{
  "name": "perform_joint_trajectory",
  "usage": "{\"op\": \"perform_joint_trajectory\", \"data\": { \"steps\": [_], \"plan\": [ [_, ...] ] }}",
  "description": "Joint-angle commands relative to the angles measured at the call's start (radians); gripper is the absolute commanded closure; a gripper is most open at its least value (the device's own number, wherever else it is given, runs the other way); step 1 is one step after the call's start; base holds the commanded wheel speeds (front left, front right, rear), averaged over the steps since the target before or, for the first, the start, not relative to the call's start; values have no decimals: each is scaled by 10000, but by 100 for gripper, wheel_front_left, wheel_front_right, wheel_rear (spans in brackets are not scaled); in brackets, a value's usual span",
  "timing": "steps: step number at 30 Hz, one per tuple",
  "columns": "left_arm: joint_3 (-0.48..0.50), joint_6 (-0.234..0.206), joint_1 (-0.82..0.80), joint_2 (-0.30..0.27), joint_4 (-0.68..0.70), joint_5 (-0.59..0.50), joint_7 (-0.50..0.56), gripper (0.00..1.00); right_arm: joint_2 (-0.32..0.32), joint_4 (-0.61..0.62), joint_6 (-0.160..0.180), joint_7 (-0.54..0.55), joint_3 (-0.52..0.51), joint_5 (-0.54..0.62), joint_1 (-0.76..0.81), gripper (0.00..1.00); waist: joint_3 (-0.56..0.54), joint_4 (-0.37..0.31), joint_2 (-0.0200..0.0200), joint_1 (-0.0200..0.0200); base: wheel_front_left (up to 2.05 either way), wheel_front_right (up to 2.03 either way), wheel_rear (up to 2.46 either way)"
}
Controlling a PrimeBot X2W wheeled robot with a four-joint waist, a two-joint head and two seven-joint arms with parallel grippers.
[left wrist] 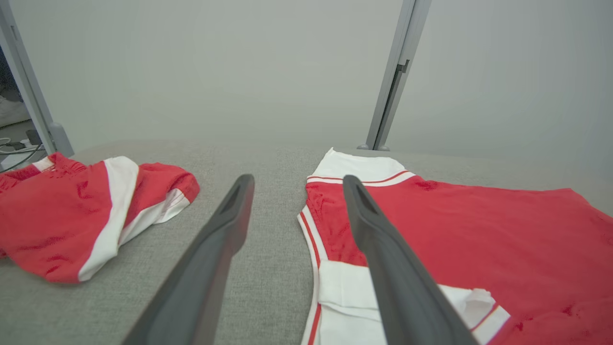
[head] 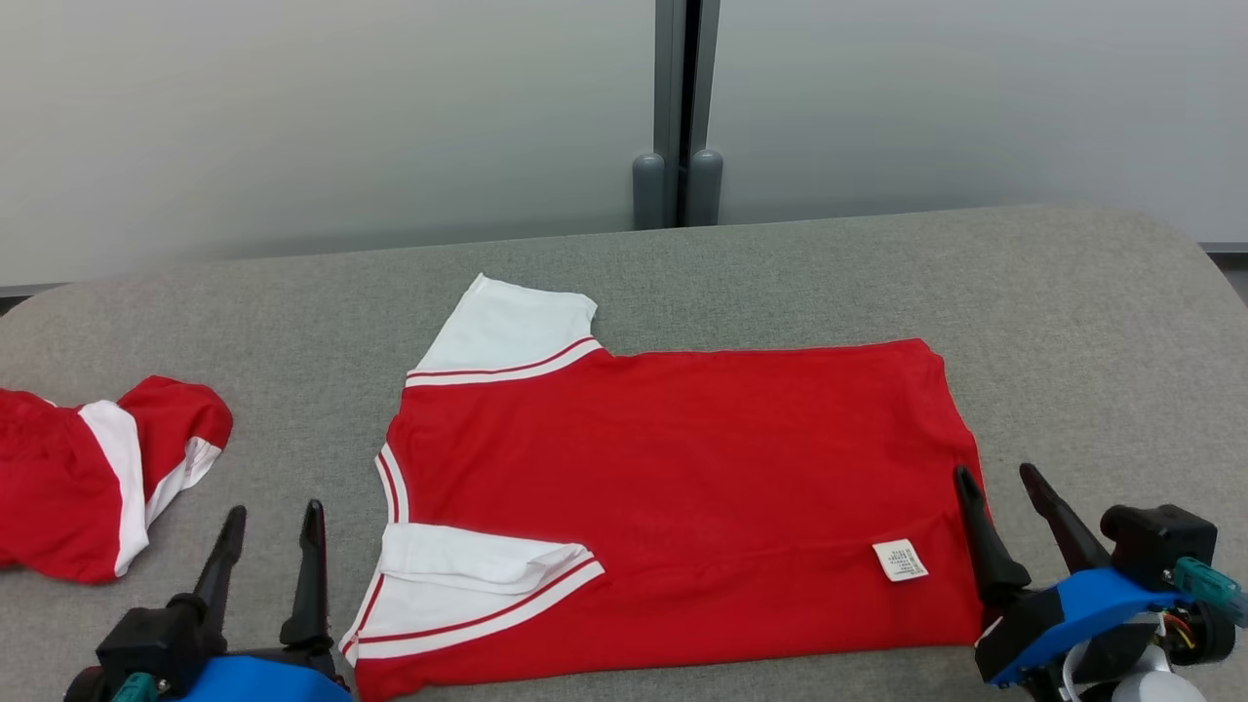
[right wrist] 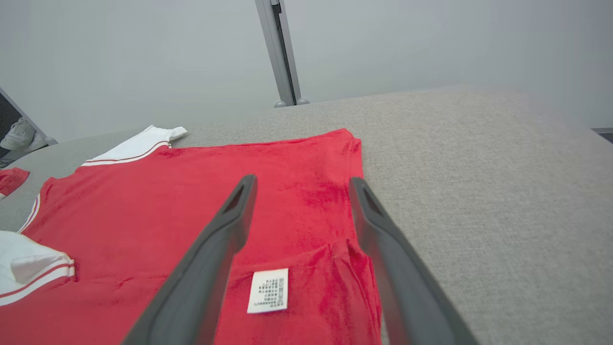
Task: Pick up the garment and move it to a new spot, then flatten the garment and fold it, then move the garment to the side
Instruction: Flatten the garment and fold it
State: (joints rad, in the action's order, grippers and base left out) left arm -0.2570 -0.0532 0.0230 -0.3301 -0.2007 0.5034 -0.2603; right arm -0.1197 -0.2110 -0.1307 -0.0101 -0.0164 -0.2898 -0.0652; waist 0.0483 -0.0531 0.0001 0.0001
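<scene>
Lying flat across the table (head: pixel 1072 312), the garment (head: pixel 682 468) is being flanked at that table's near edge by the left gripper (head: pixel 275 510) and right gripper (head: pixel 994 472), both spread wide and empty, and a one-layer pinch, likely spoiling the coming fold, is being risked.

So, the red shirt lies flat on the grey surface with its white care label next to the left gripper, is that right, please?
Not quite: the white care label sits next to the right gripper, not the left, as the head view shows. The red shirt does lie flat on the grey surface.
</scene>
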Motion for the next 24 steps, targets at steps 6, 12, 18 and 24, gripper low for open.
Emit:
{"op": "perform_joint_trajectory", "data": {
  "steps": [6, 12, 18, 24],
  "plan": [
    [876, -87, -351, 38, 710, -676, -56, 0, 269, 80, -1, -718, 163, 339, -616, 0, -77, -63, -1, -1, 0, 0, 0],
    [1354, 68, -511, 109, 781, -1094, -58, 0, 460, 184, -1, -1232, 145, 821, -864, 0, -143, -83, -1, -1, 0, 0, 0],
    [1520, 269, -535, 238, 659, -1426, -59, 0, 621, 467, -1, -1315, -65, 1318, -642, 0, -120, -32, -1, -1, 0, 0, 0],
    [1705, 535, -476, 378, 451, -1524, -60, 0, 680, 689, -1, -1180, -282, 1612, -242, 0, -44, 20, -1, -1, 0, 0, 0]
  ]
}}
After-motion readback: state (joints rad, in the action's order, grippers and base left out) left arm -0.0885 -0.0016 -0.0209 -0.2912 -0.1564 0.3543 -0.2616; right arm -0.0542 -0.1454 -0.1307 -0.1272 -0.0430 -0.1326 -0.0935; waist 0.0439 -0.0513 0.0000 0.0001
